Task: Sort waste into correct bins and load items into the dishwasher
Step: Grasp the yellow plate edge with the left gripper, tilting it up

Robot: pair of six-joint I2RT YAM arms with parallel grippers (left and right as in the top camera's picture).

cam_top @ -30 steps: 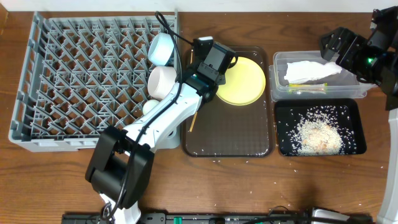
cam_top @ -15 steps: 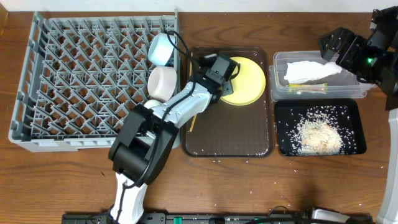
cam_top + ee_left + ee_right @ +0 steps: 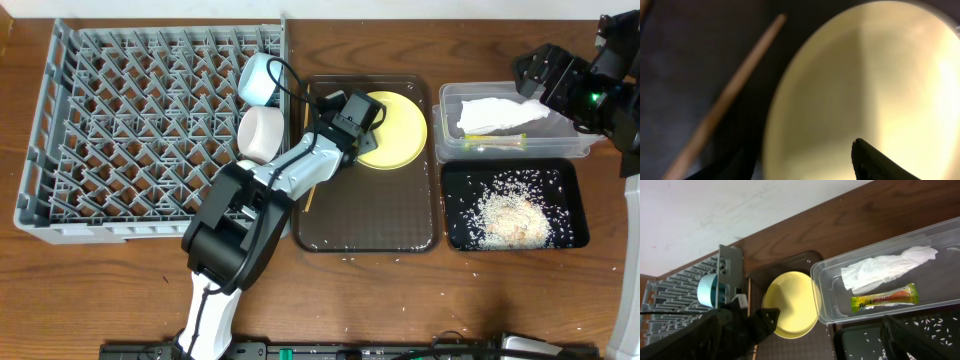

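The dish rack point(image 3: 120, 130) held the light blue bowl point(image 3: 256, 78) and white bowl point(image 3: 260, 130) along its right edge. On the brown tray point(image 3: 370, 215), the left gripper point(image 3: 358, 115) was open, its jaws straddling the yellow plate point(image 3: 400, 135) at the rim, apparently to lift it, with a chopstick point(image 3: 725, 95) lying just beside. Napkin point(image 3: 495, 113) and wrapper point(image 3: 495, 146) lay sorted in the clear tub point(image 3: 445, 95), rice point(image 3: 515, 215) in the black tray point(image 3: 570, 170). Over the tub, the right gripper point(image 3: 540, 78) hung open and empty.
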